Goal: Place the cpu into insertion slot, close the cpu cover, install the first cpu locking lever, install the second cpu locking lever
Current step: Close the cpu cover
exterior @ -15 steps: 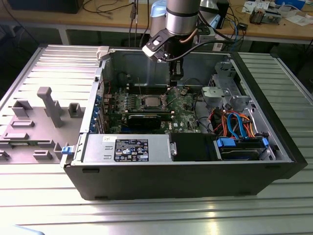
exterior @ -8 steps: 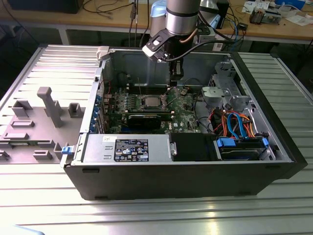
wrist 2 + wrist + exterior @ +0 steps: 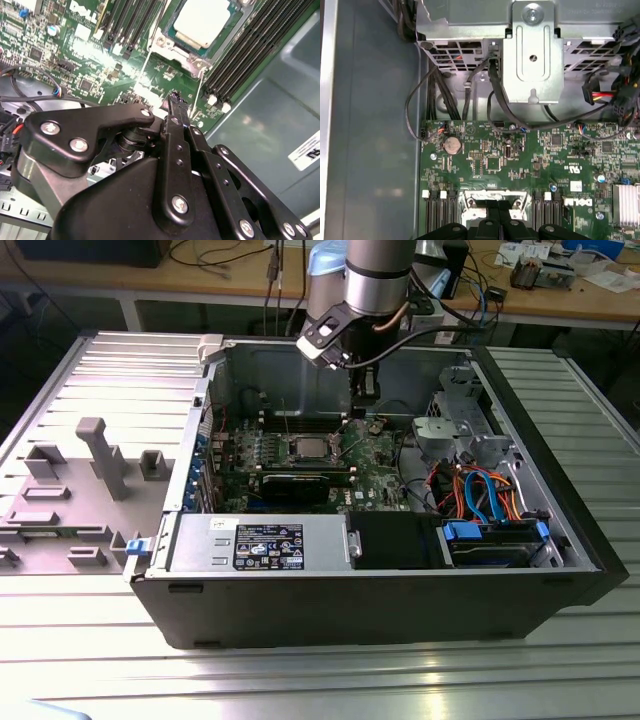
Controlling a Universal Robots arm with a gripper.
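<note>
An open black computer case (image 3: pixel 350 610) lies on its side on a ribbed metal bench (image 3: pixel 300 680), so the green circuit board (image 3: pixel 380 475) faces up for reach from above. At the near edge sits a grey boxy power supply (image 3: pixel 260 543) with a label.

Mid-board, the cpu (image 3: pixel 202 22), a flat square with a matte silvery top, is seated in the slot (image 3: pixel 199 64). The thin silver cover (image 3: pixel 175 47) frames it, seemingly folded down. Two fine wire levers (image 3: pixel 198 92) run beside it; whether they are latched cannot be told.

Just beyond, the arm reaches down into the case. Its black jointed gripper (image 3: pixel 175 97) hangs over the board near the slot, fingers together and holding nothing.
</note>
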